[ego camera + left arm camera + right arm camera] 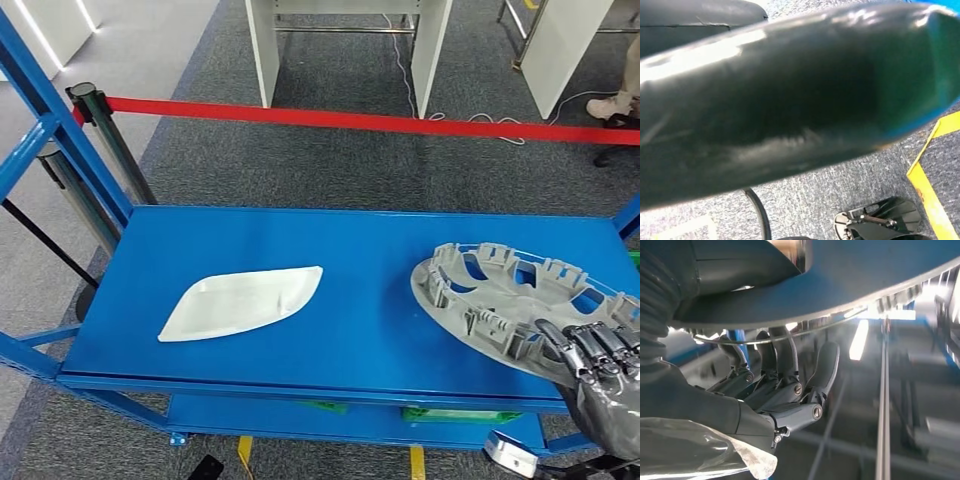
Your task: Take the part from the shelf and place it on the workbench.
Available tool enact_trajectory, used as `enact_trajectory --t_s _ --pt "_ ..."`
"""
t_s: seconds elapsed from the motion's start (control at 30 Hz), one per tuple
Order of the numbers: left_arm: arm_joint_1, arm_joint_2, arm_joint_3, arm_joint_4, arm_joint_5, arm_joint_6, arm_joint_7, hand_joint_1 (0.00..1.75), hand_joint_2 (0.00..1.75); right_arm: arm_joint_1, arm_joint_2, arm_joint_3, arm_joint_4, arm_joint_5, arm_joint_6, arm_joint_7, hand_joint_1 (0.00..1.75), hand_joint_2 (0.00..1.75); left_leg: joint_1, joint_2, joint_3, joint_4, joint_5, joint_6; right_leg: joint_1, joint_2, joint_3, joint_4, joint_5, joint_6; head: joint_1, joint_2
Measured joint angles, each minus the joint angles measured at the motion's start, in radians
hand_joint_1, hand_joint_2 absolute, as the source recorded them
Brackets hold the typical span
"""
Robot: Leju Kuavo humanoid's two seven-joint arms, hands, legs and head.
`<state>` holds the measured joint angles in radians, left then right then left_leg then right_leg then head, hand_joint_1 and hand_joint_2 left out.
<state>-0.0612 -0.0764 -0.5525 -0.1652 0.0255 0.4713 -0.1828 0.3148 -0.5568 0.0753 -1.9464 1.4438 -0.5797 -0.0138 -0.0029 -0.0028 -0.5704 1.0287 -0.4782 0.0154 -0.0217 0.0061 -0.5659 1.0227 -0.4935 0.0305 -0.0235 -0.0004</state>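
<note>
Gripping the grey wheel cover (498,295): right hand (604,375).

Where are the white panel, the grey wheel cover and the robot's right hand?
white panel (241,303), head view, middle of its top face
grey wheel cover (483,298), head view, ribbed inner face
right hand (604,375), head view, back of the hand

The right robot hand (604,385) is dark grey and glossy, with slim, segmented fingers (596,345) that catch pale highlights. In the right wrist view the same robot hand (764,390) shows a grey ribbed cover (657,315) at the wrist, a thick smooth grey thumb (742,262), and darker fingers (825,367) hinged on round silver screws (817,412). A crinkled, translucent sheet, perhaps a plastic wrap, covers the forearm (696,450).
</note>
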Motion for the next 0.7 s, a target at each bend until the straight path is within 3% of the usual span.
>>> enact_trajectory --t_s 0.07,0.17,0.2,0.23,0.27,0.37,0.43,0.5,0.57,0.6,0.7 --pt "0.000 0.000 0.001 0.000 0.001 0.002 0.000 0.00 0.00 0.001 0.012 0.001 -0.016 0.045 -0.042 0.002 1.75 1.75 0.002 0.000 -0.012 0.033 -0.026 -0.010 -0.001 0.000 0.000 -0.001 0.002 -0.013 -0.002 0.000" --pt "0.000 0.000 0.003 0.000 0.001 0.004 -0.001 0.00 0.00 0.001 0.025 0.002 -0.036 0.069 -0.072 0.003 1.75 1.75 0.004 0.000 -0.088 0.213 -0.121 -0.019 0.000 -0.002 0.000 -0.001 0.002 -0.023 -0.007 0.000" --pt "0.001 0.000 0.003 0.000 0.001 0.004 -0.001 0.00 0.00 0.001 0.029 0.003 -0.039 0.071 -0.075 0.003 1.75 1.75 0.004 0.000 -0.111 0.267 -0.139 -0.018 0.001 -0.002 -0.001 -0.001 0.002 -0.024 -0.007 0.000" --pt "0.002 0.000 0.004 0.000 0.001 0.004 -0.001 0.00 0.00 0.001 0.032 0.003 -0.041 0.073 -0.076 0.003 1.75 1.75 0.003 0.000 -0.120 0.288 -0.138 -0.016 0.003 -0.001 -0.001 -0.001 0.002 -0.024 -0.007 0.000" --pt "0.003 0.000 0.004 0.000 0.001 0.004 -0.001 0.00 0.00 0.001 0.035 0.003 -0.044 0.073 -0.076 0.003 1.75 1.75 0.003 0.000 -0.110 0.268 -0.116 -0.011 0.005 0.000 0.000 -0.001 0.002 -0.025 -0.007 0.000" --pt "0.002 0.002 0.005 0.000 0.001 0.005 -0.001 0.00 0.00 0.000 0.040 0.003 -0.051 0.074 -0.076 0.003 1.75 1.75 -0.005 0.000 -0.018 0.072 -0.022 0.016 0.012 0.002 0.003 -0.001 0.002 -0.024 -0.006 0.000" --pt "0.001 0.003 0.005 0.000 0.001 0.006 -0.001 0.00 0.00 0.000 0.042 0.003 -0.054 0.074 -0.076 0.003 1.75 1.75 -0.011 0.000 0.010 0.005 -0.009 0.026 0.012 0.002 0.000 0.000 0.003 -0.018 -0.006 0.000" --pt "0.002 0.001 0.005 0.000 0.001 0.006 -0.002 0.00 0.00 0.001 0.044 0.003 -0.056 0.074 -0.077 0.003 1.75 1.75 -0.011 0.000 0.010 -0.006 -0.007 0.027 0.011 0.002 -0.003 -0.003 0.005 -0.007 -0.007 0.000" --pt "0.002 0.000 0.006 0.000 0.001 0.006 -0.003 0.00 0.00 0.000 0.044 0.003 -0.059 0.074 -0.078 0.003 1.75 1.75 -0.005 0.001 0.014 -0.020 0.003 0.031 0.010 0.001 -0.014 0.015 -0.012 0.003 -0.004 0.000" --pt "0.002 0.000 0.006 0.000 0.001 0.006 -0.004 0.00 0.00 0.000 0.045 0.002 -0.060 0.074 -0.078 0.004 1.75 1.75 -0.002 0.002 0.015 -0.026 0.007 0.034 0.010 0.000 -0.032 0.050 -0.035 0.008 -0.002 0.000" --pt "0.003 -0.001 0.006 0.000 0.001 0.006 -0.008 0.00 0.00 0.000 0.045 0.002 -0.061 0.089 -0.085 0.004 1.75 1.75 -0.002 0.004 0.013 -0.027 0.009 0.036 0.007 -0.001 -0.119 0.238 -0.119 0.021 0.000 0.000"
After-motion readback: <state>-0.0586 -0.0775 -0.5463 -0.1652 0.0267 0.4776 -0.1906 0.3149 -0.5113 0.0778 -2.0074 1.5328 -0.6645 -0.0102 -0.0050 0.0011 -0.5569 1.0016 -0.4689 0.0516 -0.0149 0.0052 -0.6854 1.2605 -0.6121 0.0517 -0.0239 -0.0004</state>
